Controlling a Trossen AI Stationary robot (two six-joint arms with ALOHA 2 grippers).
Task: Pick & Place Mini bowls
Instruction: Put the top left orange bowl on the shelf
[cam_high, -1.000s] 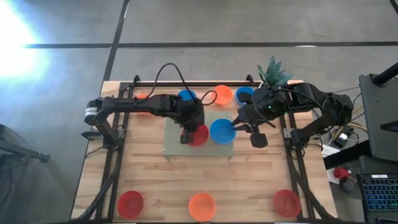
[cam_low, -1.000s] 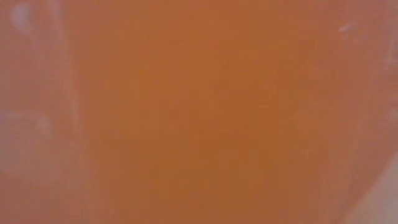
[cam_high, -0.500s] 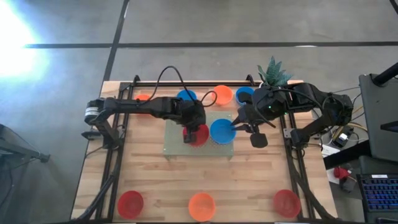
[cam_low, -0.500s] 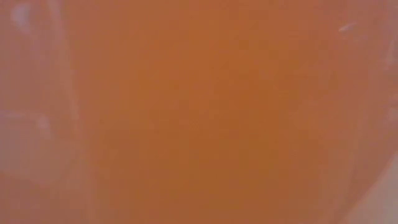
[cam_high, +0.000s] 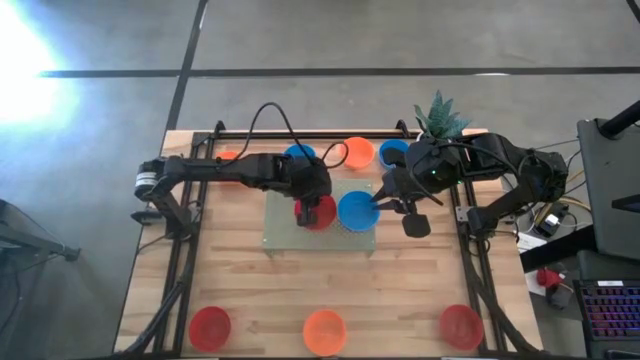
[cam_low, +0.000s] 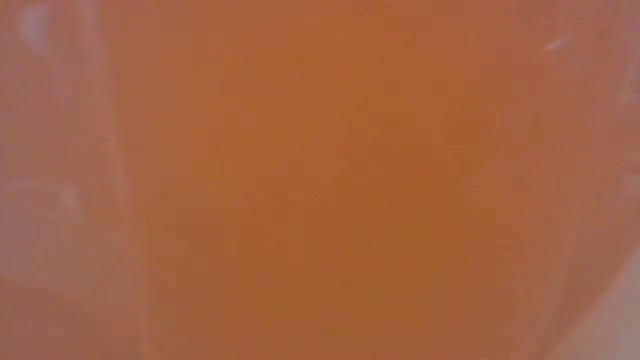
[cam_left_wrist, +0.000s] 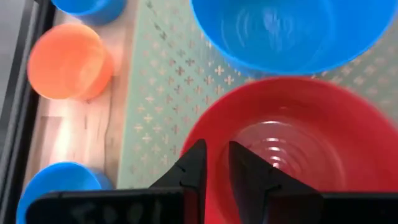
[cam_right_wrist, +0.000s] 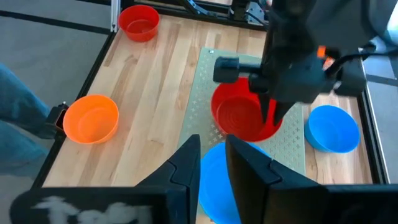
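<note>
Placement step: left gripper (cam_left_wrist: 214, 163) pinching red bowl (cam_left_wrist: 292, 149) rim on green mat (cam_left_wrist: 163, 106). Right gripper (cam_right_wrist: 212, 163) hovering over blue bowl (cam_high: 357, 210).

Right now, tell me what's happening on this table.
Both arms are working over the pale green mat in the middle of the table. The left gripper is pinching the rim of a red mini bowl on the mat. The right gripper is hovering over the blue mini bowl beside it. More red, orange and blue bowls sit along the far and near edges, and a potted plant stands at the back.
</note>
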